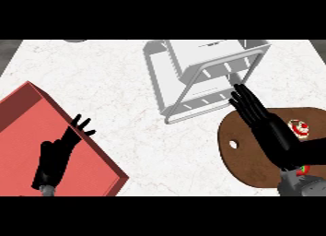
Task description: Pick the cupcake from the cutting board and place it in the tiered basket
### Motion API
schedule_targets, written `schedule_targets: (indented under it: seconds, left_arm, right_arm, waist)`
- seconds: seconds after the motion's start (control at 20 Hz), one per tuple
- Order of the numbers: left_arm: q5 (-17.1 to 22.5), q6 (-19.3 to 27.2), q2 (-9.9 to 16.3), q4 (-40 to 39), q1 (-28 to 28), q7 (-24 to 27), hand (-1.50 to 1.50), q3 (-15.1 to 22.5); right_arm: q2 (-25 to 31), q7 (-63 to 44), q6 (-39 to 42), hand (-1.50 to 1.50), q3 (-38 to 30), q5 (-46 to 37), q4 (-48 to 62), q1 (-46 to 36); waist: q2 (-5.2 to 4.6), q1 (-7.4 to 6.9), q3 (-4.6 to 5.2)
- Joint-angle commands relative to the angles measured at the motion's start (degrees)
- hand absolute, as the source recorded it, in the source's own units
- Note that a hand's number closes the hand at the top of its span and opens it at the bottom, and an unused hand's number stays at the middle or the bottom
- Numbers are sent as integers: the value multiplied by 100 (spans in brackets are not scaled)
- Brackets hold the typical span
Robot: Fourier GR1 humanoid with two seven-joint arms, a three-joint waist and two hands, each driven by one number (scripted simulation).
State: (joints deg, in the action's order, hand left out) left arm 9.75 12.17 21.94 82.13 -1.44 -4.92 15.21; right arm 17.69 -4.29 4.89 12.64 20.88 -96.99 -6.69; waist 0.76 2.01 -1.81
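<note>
Black right hand [264, 123], fingers straight, hovers beside the cupcake [301, 129] on the board [251, 161]; a sweep could topple it.

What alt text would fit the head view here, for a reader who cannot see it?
The right hand stretches open over a round brown cutting board, beside a cupcake on it, fingers pointing toward a white tiered basket. The left hand rests open over a red tray on the marble counter.
</note>
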Motion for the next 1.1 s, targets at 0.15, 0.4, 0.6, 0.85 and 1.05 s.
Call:
schedule_targets:
  seconds: [0.15, 0.4, 0.6, 0.85, 1.05]
  left_arm:
    - [-23, 479, 33, 11, -271, 10, 0, -357]
    - [175, 795, -173, 432, -862, 32, 0, -431]
    - [97, 890, -259, 576, -1028, 255, 0, -296]
    - [-165, 994, -577, 250, -552, 307, 0, 75]
    - [77, 828, -284, 361, -678, 349, 0, -106]
  right_arm:
    - [987, 331, -1604, 150, -2012, -995, -72, 213]
    - [868, -249, -3775, -150, -3795, -1297, 739, 662]
    - [354, 200, -5000, -150, -4459, -1539, 256, 949]
    - [296, -1258, -5031, -150, -3768, -2190, -1530, 2087]
    - [845, -2557, -4102, -150, -3205, -2359, -1609, 2824]
  waist:
    - [0, 281, 191]
    - [17, 811, 184]
    - [-12, 321, 189]
    - [-65, 7, 206]
    - [-102, -41, 237]
